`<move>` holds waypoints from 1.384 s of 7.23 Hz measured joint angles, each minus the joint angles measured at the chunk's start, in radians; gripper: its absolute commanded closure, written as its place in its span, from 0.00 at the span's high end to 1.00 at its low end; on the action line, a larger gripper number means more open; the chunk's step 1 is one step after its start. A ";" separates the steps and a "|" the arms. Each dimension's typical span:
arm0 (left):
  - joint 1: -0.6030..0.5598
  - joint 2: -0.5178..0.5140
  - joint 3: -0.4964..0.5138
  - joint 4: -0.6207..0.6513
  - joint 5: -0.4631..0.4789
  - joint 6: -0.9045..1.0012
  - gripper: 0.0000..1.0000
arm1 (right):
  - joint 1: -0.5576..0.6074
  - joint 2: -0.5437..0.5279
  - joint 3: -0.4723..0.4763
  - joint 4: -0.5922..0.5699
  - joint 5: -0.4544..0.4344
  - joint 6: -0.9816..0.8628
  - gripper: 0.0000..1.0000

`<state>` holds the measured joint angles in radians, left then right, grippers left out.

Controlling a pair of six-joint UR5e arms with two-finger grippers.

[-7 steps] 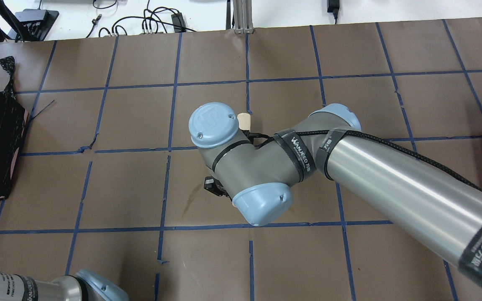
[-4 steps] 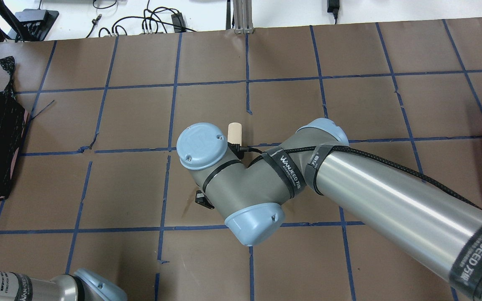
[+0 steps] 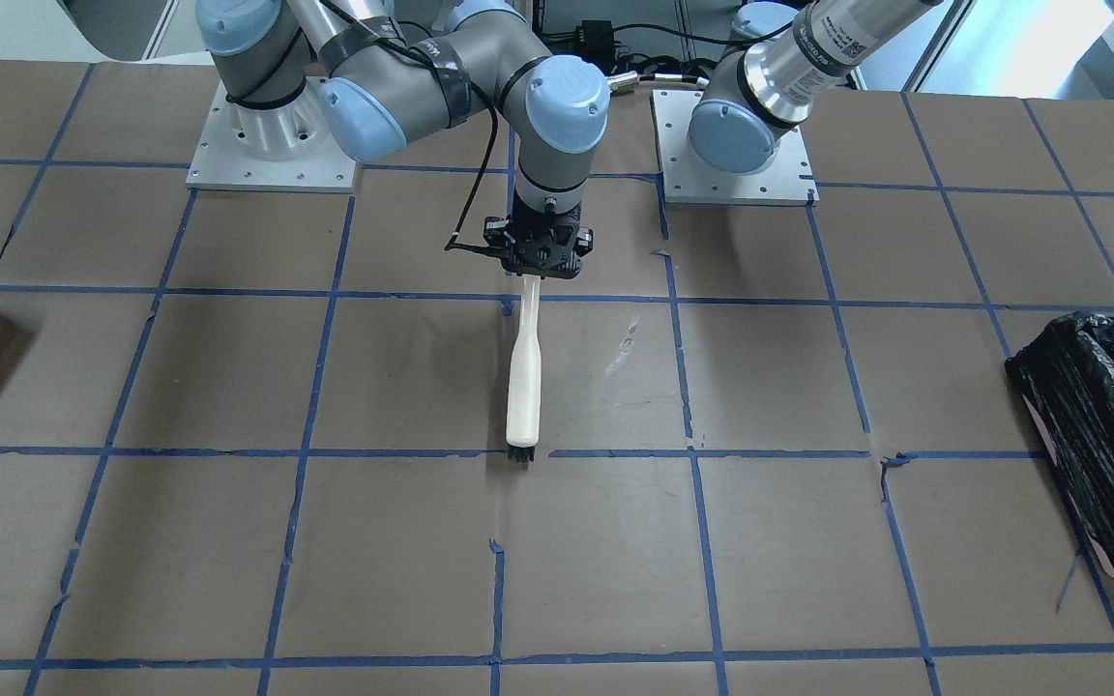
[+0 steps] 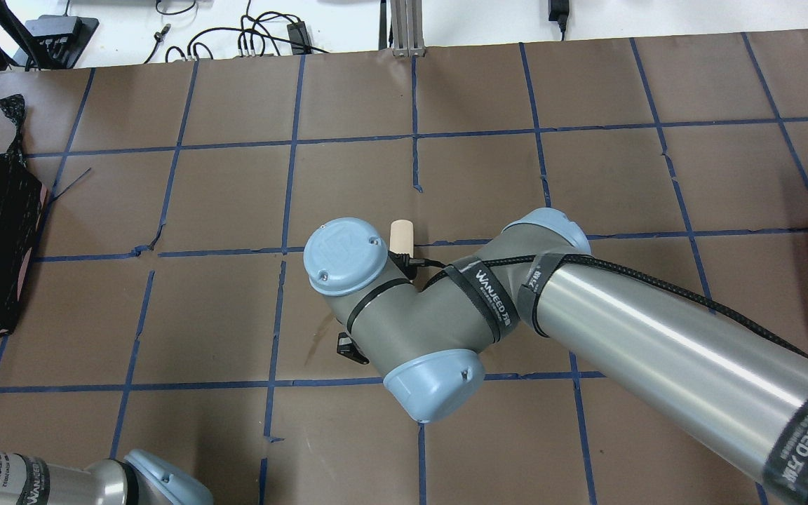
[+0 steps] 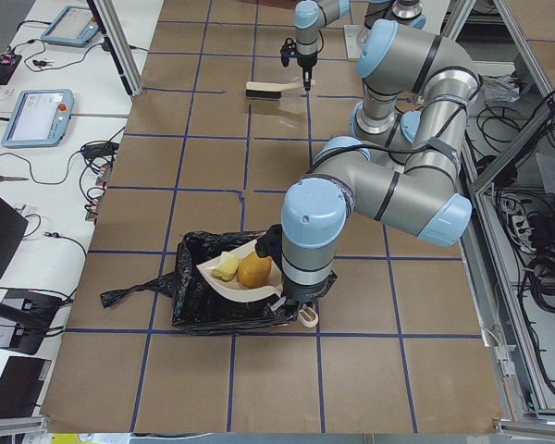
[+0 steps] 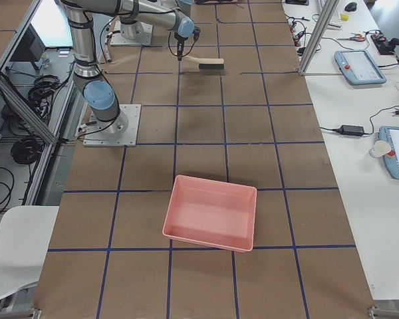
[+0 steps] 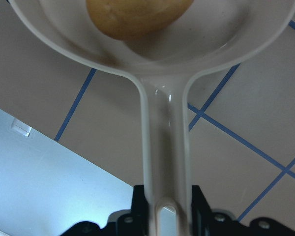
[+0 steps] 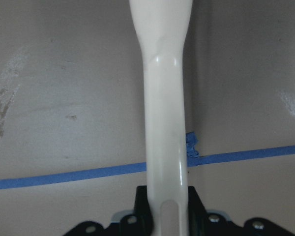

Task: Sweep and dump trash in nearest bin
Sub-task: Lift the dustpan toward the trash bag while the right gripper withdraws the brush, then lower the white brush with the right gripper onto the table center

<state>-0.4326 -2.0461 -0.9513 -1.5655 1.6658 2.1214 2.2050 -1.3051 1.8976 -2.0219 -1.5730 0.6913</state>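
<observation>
Our left gripper (image 7: 168, 200) is clamped on the narrow handle of a dustpan (image 7: 168, 128), with one black finger pressed to each side. We see smooth, glossy, off-white plastic that widens from the handle into a shallow rounded scoop. In the scoop, at the far end from the fingers, lies a rounded, matte orange-brown piece (image 7: 137, 17). In the left side view a pale yellow scrap (image 5: 225, 266) sits against it, on the side away from the gripper. In that view the scoop shows over the open mouth of the bin (image 5: 196, 298), whose crinkled, shiny black bag drapes over its walls.

Further right, near the middle of the brown paper table (image 3: 808, 541) with its blue tape grid, our right gripper (image 3: 538, 263) is closed around the thin end of a cream plastic brush (image 3: 524, 377). Its short dark bristles (image 3: 520, 453) are at a tape line. Both pieces are well apart from this gripper. A smooth pink box (image 6: 209, 240) lies at the right end.
</observation>
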 measured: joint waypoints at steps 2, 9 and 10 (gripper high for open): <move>0.000 -0.038 0.045 0.000 0.002 0.001 0.00 | -0.005 -0.007 0.012 0.014 -0.001 -0.004 0.07; 0.000 -0.055 0.057 0.004 0.006 0.012 0.00 | -0.029 -0.002 0.025 0.007 0.004 -0.013 0.62; 0.000 -0.056 0.057 0.005 0.006 0.013 0.00 | -0.033 -0.001 0.024 0.007 0.005 -0.017 0.64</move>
<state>-0.4326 -2.1022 -0.8943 -1.5610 1.6720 2.1340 2.1725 -1.3061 1.9220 -2.0149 -1.5678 0.6746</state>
